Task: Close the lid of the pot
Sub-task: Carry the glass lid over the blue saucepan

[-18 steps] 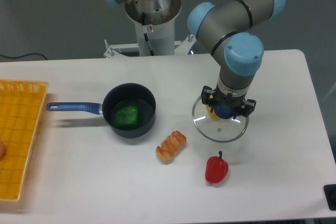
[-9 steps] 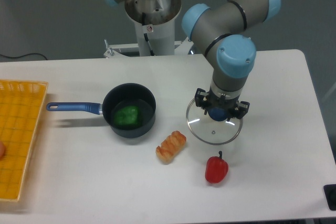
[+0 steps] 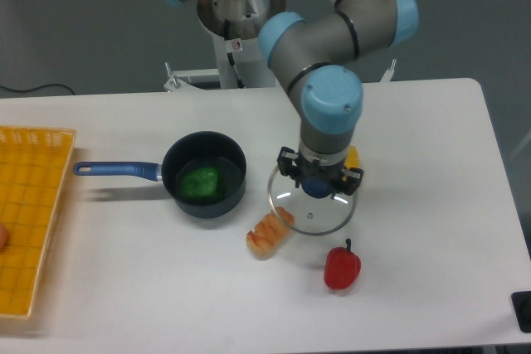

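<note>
Clear glass lid (image 3: pixel 311 207) with thin metal rim and dark blue knob, jaws of the gripper (image 3: pixel 318 186) clamped on the knob, held right of the open navy pot (image 3: pixel 204 174), its edge overlapping a bread roll (image 3: pixel 267 235), white tabletop (image 3: pixel 431 230)

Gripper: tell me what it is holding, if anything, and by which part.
The gripper holds the glass lid by its dark blue centre knob, fingers closed on either side, with the disc hanging below it.
</note>
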Robot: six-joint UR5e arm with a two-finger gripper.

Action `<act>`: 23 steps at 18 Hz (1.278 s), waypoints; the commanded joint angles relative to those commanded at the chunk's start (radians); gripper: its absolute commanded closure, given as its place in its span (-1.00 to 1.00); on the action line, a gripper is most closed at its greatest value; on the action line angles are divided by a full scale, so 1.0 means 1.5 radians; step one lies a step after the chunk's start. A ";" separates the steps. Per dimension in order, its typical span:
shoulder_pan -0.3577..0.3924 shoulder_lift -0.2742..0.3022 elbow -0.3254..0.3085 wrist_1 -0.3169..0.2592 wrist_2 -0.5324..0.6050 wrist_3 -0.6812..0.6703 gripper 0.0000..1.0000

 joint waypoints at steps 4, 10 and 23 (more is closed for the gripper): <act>-0.044 0.013 -0.011 0.002 0.004 -0.043 0.05; -0.093 0.024 -0.034 -0.002 0.004 -0.059 0.06; -0.167 0.054 -0.095 0.003 0.006 -0.087 0.05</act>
